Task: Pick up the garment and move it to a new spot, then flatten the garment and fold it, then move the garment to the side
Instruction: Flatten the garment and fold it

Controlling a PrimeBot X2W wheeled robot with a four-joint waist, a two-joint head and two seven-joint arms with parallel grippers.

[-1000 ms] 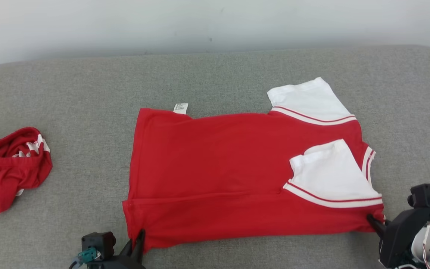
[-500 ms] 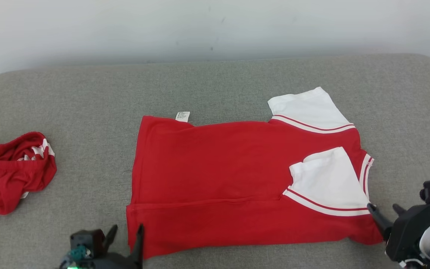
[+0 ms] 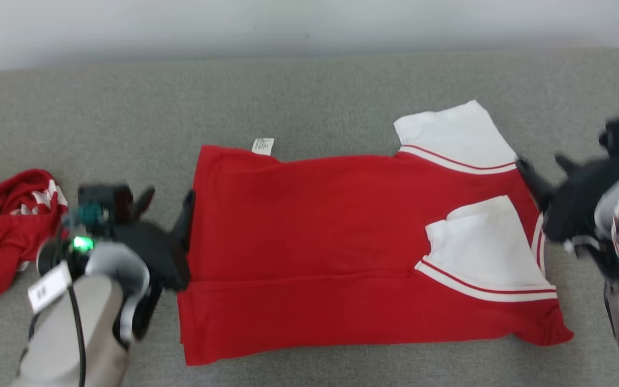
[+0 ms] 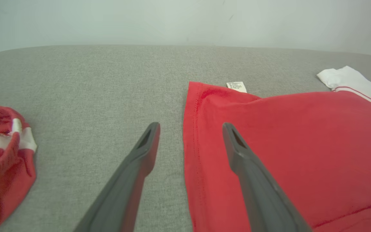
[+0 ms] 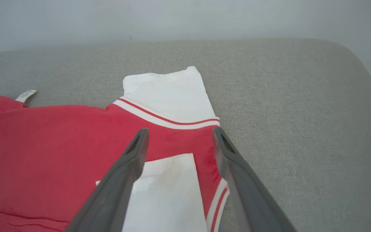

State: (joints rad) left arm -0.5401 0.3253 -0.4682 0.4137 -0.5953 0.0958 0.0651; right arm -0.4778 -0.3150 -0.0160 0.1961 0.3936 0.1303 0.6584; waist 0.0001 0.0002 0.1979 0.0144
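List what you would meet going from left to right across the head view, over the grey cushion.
Crumpled red-and-white cloth → open left hand → flat red T-shirt with white sleeves → open right hand.

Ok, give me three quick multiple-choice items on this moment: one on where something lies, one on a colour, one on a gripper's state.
1. Where does the crumpled red garment lie relative to the flat shirt?
A) on top of it
B) to its left, apart from it
C) to its right

2. What colour are the shirt's sleeves?
A) blue
B) black
C) white

3. How is the left gripper?
A) open, holding nothing
B) shut on the shirt's hem
C) shut on the label

Answers:
1 B: a strip of grey cushion shows between the two.
2 C: both sleeves are white, edged with a red stripe.
3 A: its fingers stand wide apart, one on each side of the shirt's left edge.
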